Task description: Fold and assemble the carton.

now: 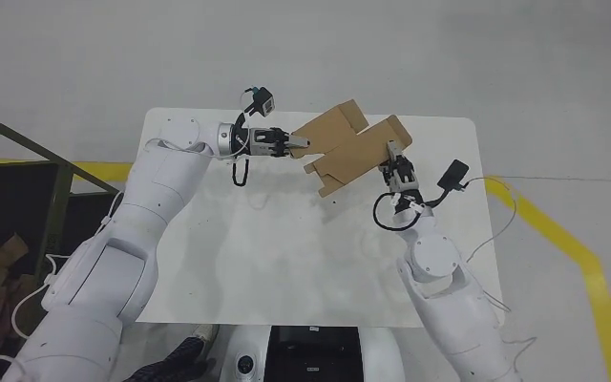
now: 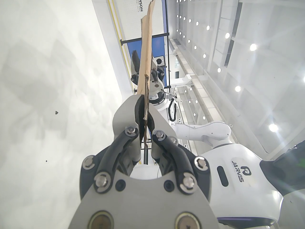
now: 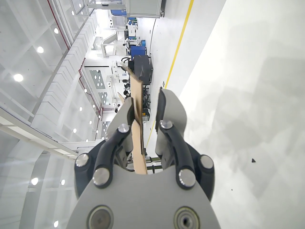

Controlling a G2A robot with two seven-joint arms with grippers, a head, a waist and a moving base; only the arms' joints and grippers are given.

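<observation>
A flat, unfolded brown carton (image 1: 353, 148) hangs above the far part of the white table (image 1: 286, 258), held between my two arms. My left gripper (image 1: 301, 143) is shut on the carton's left edge; in the left wrist view the carton (image 2: 146, 55) stands edge-on, pinched between the fingers (image 2: 128, 115) of that gripper (image 2: 144, 114). My right gripper (image 1: 391, 158) sits at the carton's right side. In the right wrist view the carton (image 3: 137, 101) lies against one finger (image 3: 127, 110) of this gripper (image 3: 146, 101), which is open, with a gap to the other finger (image 3: 166, 106).
The near half of the table is bare white surface. A small dark speck (image 3: 253, 160) lies on it. A yellow floor line (image 1: 544, 224) runs past the table's right side, and a dark frame (image 1: 33, 181) stands off its left side.
</observation>
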